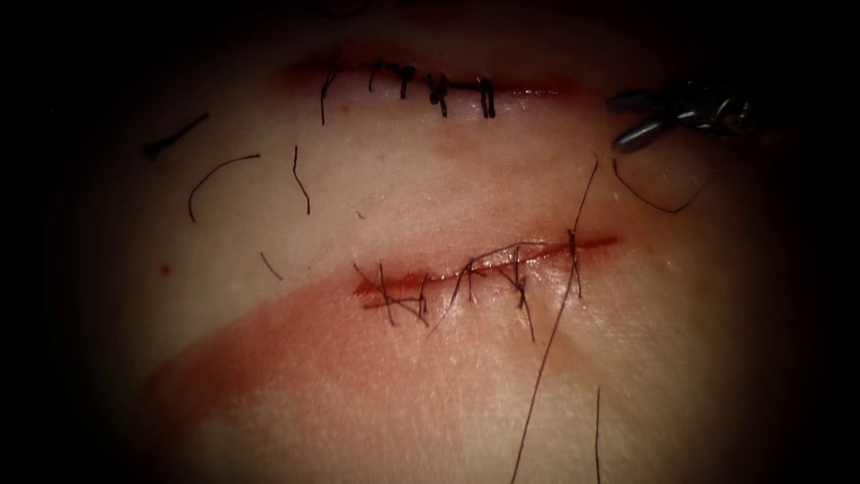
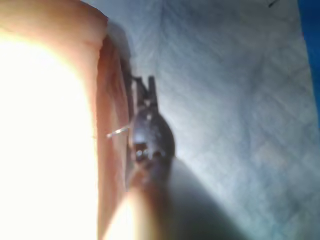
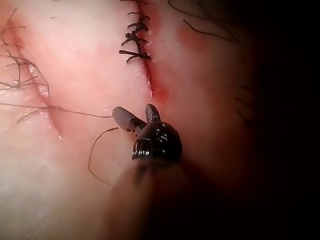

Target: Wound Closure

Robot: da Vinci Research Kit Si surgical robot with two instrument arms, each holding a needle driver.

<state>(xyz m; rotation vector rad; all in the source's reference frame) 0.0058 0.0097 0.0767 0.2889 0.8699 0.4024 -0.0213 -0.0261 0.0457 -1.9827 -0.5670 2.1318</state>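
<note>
Running left to right across the tissue [image 1: 430,376], we see the stitched cut [image 1: 484,269], thread [image 1: 555,332] trailing down. Our right tool [image 1: 640,116] hovers upper right, jaws parted, empty. Left tool [image 2: 145,87]: jaws parted beside the tissue edge.

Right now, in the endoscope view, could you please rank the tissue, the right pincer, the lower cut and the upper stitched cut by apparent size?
1. Tissue, by far the largest.
2. Lower cut.
3. Upper stitched cut, slightly shorter; close, so unsure.
4. Right pincer, jaws open, holding nothing.
</note>
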